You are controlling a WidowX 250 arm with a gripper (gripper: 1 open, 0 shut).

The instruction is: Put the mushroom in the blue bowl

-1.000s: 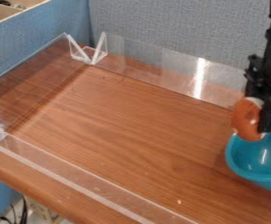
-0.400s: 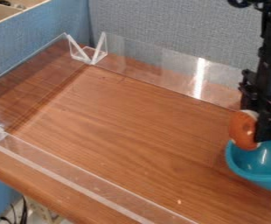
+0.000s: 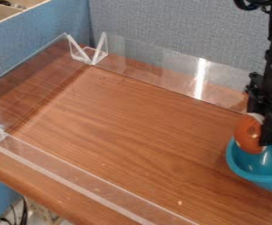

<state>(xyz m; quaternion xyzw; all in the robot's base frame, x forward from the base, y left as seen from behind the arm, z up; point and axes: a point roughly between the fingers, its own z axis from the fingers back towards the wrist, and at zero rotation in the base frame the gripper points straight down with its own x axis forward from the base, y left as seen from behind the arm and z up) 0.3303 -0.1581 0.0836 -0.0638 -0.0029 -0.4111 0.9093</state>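
The teal-blue bowl sits at the right edge of the wooden table, partly cut off by the frame. My black gripper hangs straight down over its left rim, shut on the orange-capped mushroom. The mushroom hovers just above the bowl's inside, near the rim. Its pale stem is hidden behind the fingers.
A low clear acrylic wall runs around the wooden tabletop. Blue fabric panels stand behind and to the left. A cardboard box sits at the top left, outside the wall.
The gripper, with the mushroom in it, has sunk lower over the bowl and shifted slightly right. Its grip has stayed the same.
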